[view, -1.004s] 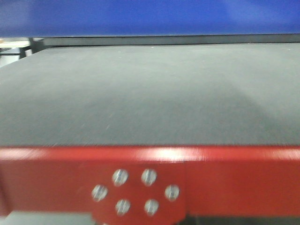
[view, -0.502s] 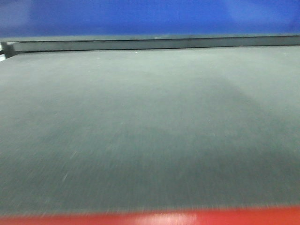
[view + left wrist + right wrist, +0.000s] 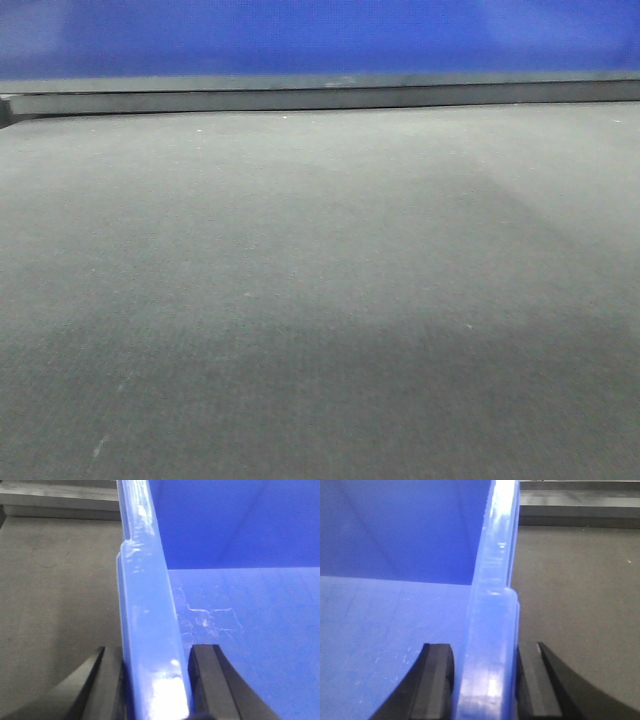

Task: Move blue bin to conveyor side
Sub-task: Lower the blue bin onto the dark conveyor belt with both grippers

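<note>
The blue bin [image 3: 240, 630] is glossy, with a thick pale-blue rim [image 3: 145, 605]. My left gripper [image 3: 157, 680] is shut on the bin's left wall, one black finger [image 3: 107, 680] outside and one inside. My right gripper [image 3: 489, 680] is shut on the opposite wall of the bin [image 3: 395, 630], with one finger [image 3: 437, 680] inside. The dark-grey conveyor belt [image 3: 320, 300] fills the front view, and a blue band of the bin [image 3: 320, 35] spans its top edge. The belt [image 3: 55, 590] [image 3: 575, 595] lies just outside each gripped wall. I cannot tell whether the bin rests on it.
A grey metal strip [image 3: 320, 98] edges the far side of the belt, below the blue band. The same strip [image 3: 55, 505] [image 3: 580, 505] crosses the top of both wrist views.
The front view has moved forward over the belt. The red frame with its screws has slid off the bottom edge, and the belt now fills the picture.
</note>
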`<state>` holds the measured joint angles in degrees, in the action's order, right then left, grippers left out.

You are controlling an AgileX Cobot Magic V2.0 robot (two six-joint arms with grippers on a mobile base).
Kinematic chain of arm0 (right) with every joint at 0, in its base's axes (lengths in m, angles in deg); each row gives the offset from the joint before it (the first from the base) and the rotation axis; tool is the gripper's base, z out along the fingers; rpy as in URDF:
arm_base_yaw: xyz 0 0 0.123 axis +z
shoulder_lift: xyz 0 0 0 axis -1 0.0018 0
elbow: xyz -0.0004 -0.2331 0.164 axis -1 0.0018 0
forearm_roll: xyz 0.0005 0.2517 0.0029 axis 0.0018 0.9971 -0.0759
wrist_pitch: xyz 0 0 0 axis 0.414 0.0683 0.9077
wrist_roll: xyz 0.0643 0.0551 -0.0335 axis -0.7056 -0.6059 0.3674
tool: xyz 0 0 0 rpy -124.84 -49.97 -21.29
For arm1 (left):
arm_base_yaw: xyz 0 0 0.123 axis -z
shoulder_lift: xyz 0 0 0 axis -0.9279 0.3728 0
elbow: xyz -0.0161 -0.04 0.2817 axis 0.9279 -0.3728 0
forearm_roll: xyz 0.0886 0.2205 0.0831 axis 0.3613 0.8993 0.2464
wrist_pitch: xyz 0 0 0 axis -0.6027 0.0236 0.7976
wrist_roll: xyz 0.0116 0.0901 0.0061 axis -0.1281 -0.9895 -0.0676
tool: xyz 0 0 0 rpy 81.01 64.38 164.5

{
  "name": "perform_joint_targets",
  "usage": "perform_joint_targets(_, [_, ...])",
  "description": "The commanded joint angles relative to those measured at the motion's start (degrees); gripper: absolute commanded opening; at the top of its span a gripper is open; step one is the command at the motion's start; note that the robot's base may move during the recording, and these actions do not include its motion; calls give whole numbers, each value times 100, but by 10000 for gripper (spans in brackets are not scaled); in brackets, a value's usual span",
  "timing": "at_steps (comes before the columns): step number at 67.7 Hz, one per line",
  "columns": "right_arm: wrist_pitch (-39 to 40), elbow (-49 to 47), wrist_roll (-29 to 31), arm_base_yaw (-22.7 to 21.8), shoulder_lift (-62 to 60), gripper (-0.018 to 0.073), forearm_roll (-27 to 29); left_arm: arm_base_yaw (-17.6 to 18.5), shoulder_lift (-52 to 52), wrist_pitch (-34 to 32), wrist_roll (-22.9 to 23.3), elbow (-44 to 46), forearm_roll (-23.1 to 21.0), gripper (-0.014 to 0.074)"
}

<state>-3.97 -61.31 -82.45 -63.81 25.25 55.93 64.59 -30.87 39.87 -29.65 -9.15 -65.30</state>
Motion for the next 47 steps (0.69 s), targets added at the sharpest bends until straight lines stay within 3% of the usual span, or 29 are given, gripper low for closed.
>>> perform_joint_targets(1, [763, -118, 191, -30, -120, -88, -502, -9, -86, -636, -158, 93, 136, -20])
perform_joint_targets(47, [763, -118, 191, -30, -120, -88, -502, -9, -86, -636, -158, 93, 136, -20])
